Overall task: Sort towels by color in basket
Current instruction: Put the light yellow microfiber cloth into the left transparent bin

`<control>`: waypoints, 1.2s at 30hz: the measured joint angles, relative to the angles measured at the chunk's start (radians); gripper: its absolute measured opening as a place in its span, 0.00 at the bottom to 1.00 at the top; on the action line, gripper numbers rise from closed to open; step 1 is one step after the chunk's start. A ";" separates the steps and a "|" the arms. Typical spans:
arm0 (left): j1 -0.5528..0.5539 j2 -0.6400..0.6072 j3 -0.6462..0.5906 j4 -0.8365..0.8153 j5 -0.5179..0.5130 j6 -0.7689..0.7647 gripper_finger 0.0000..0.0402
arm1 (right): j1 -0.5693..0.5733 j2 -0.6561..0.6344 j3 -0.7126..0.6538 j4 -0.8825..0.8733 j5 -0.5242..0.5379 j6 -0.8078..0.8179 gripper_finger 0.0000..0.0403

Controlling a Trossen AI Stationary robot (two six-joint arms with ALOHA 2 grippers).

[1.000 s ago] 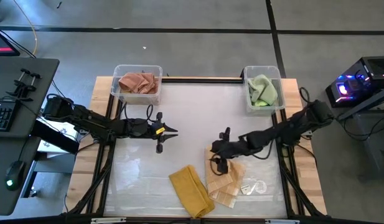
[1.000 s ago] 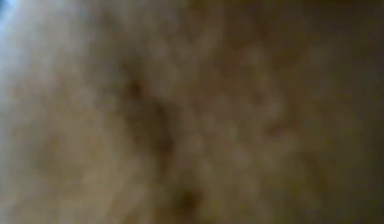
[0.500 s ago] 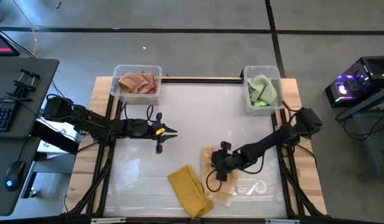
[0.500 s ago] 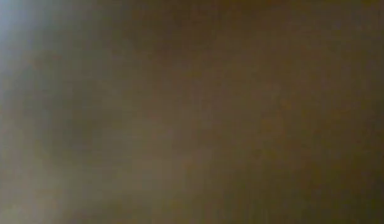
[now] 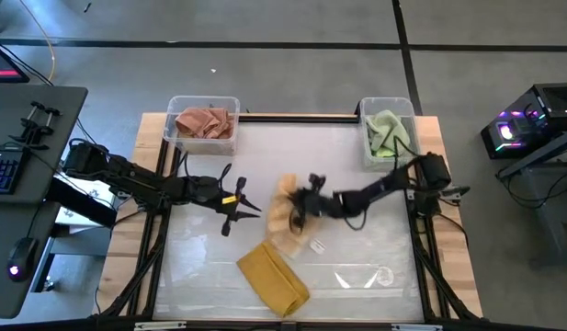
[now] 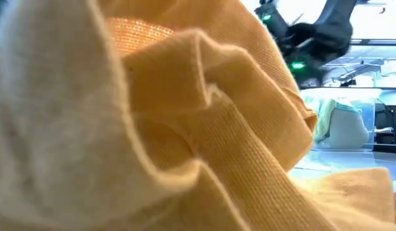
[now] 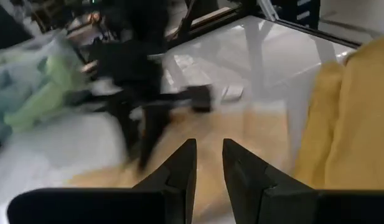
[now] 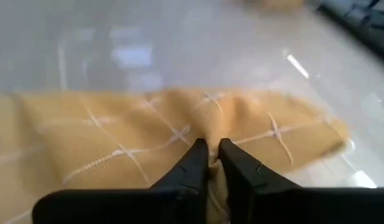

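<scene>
A pale orange checked towel (image 5: 285, 221) lies mid-table, and my right gripper (image 5: 298, 208) is shut on it. Nearer the front edge lies a mustard yellow towel (image 5: 272, 278), which fills most of the low view (image 6: 185, 128). Salmon pink towels (image 5: 205, 120) sit in the far-left basket (image 5: 173, 138), and light green towels (image 5: 387, 133) in the far-right basket (image 5: 365, 152). My left gripper (image 7: 208, 163) hovers just left of the checked towel, its fingers a narrow gap apart with nothing between them. My right gripper pinches a raised fold (image 8: 211, 134) near the middle of the checked towel between its two fingers, coming from above and slanting from the table's right. The cloth on both sides of the fold lies spread on the table.
Both baskets stand at the table's far corners, with a black bar (image 5: 301, 117) between them. The table's surface is glossy and clear (image 5: 375, 276), with wooden edges. A desk with a keyboard (image 5: 3, 170) stands to the left, off the table.
My right gripper has shut on the checked towel. It has then gone toward the table's left and far edges, dragging the towel from the near right to mid-table. My left gripper has turned a little in place.
</scene>
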 joint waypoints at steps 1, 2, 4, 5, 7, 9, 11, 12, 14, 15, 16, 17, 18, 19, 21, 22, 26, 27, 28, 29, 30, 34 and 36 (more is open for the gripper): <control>-0.002 0.000 0.000 0.002 0.000 0.018 0.17 | -0.034 0.002 0.000 0.062 -0.030 -0.019 0.07; -0.003 0.000 0.000 0.004 0.000 0.038 0.17 | -0.066 0.011 0.002 0.133 -0.069 -0.036 0.06; -0.009 0.000 0.000 0.017 -0.002 0.077 0.19 | -0.115 0.032 0.002 0.286 -0.152 -0.064 0.03; -0.010 0.000 0.000 0.020 -0.003 0.103 0.20 | -0.133 0.046 0.003 0.374 -0.197 -0.076 0.02; -0.012 0.000 -0.001 0.028 -0.004 0.154 0.23 | -0.153 0.072 0.004 0.510 -0.249 -0.083 0.02; -0.012 0.000 0.000 0.049 -0.004 0.200 0.28 | -0.160 0.102 0.009 0.594 -0.259 -0.081 0.03; -0.012 0.000 0.000 0.062 -0.004 0.257 0.33 | -0.158 0.122 0.010 0.618 -0.260 -0.075 0.04; -0.012 0.000 0.000 0.070 -0.003 0.283 0.36 | -0.155 0.133 0.012 0.626 -0.260 -0.064 0.04; -0.012 0.000 0.000 0.098 -0.004 0.327 0.41 | -0.145 0.146 0.014 0.625 -0.260 -0.048 0.04; -0.012 0.000 0.000 0.114 -0.005 0.345 0.43 | -0.139 0.152 0.015 0.626 -0.260 -0.047 0.04; -0.009 0.000 0.000 0.123 -0.012 0.361 0.45 | -0.131 0.158 0.015 0.630 -0.259 -0.048 0.03; -0.005 0.000 0.000 0.125 -0.020 0.375 0.48 | -0.122 0.160 0.015 0.629 -0.260 -0.050 0.03; 0.000 0.000 0.000 0.123 -0.029 0.385 0.50 | -0.115 0.160 0.015 0.628 -0.260 -0.055 0.03; 0.008 0.000 0.000 0.116 -0.041 0.392 0.52 | -0.108 0.160 0.015 0.630 -0.260 -0.056 0.03; 0.026 0.000 0.000 0.091 -0.083 0.395 0.56 | -0.095 0.159 0.015 0.647 -0.260 -0.064 0.03; 0.033 0.005 0.000 0.085 -0.121 0.393 0.58 | -0.089 0.159 0.015 0.658 -0.261 -0.076 0.03; 0.067 0.042 0.000 0.079 -0.241 0.339 0.60 | -0.080 0.158 0.016 0.672 -0.351 -0.101 0.03; 0.073 0.057 0.000 0.085 -0.233 0.329 0.60 | -0.080 0.158 0.016 0.671 -0.378 -0.097 0.03; 0.077 0.075 0.000 0.098 -0.214 0.321 0.60 | -0.080 0.158 0.016 0.669 -0.399 -0.087 0.03; 0.081 0.093 0.000 0.111 -0.195 0.315 0.60 | -0.082 0.158 0.016 0.668 -0.411 -0.081 0.03; 0.082 0.112 0.000 0.123 -0.184 0.314 0.60 | -0.083 0.158 0.016 0.667 -0.417 -0.079 0.03; 0.082 0.194 0.002 0.133 -0.177 0.268 0.61 | -0.082 0.159 0.016 0.661 -0.417 -0.090 0.03; 0.082 0.233 0.002 0.130 -0.175 0.216 0.61 | -0.082 0.159 0.016 0.666 -0.417 -0.090 0.03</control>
